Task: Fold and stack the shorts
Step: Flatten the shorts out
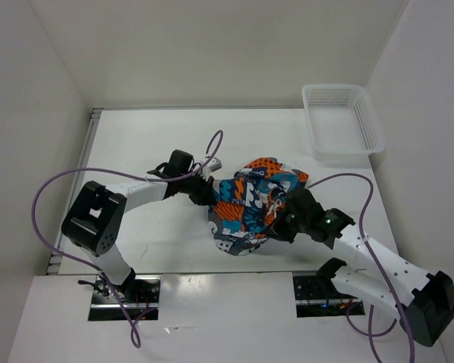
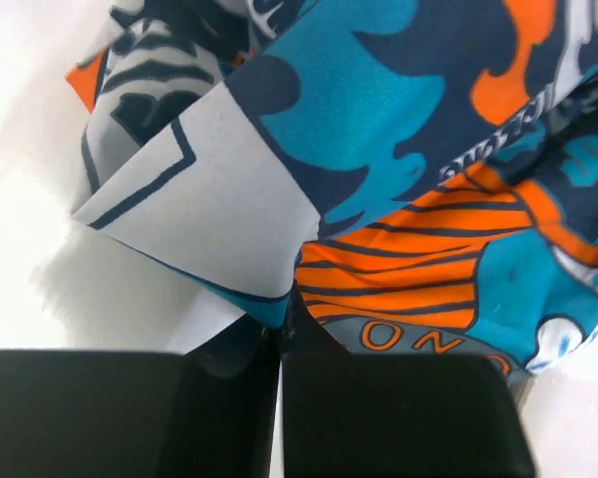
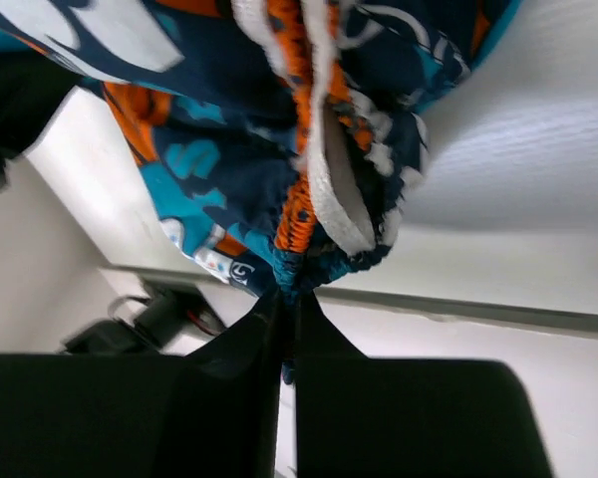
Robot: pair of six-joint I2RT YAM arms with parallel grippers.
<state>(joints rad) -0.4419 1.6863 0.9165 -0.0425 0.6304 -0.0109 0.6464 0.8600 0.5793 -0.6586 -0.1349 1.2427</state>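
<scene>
Overhead, tips of left claw (image 1: 206,194) and right claw (image 1: 284,219) under the shorts (image 1: 251,203) folds

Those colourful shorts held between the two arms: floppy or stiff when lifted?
Probably floppy: the shorts bunch and sag between the left tool and the right tool. Likely light, since small pinches at the edges seem to carry them.

- Top view: bright, even light from overhead; sharp throughout. The white counter (image 1: 136,144) looks matte.
- Shadows: soft and faint, lying close under the shorts (image 1: 250,204).
- Left wrist view: counter blown out to plain white at upper left; print slightly soft at close range; left gripper (image 2: 279,344) a featureless black mass.
- Right wrist view: dimmer; cloth nearest the lens blurred; right gripper (image 3: 287,334) underexposed, without detail.
</scene>
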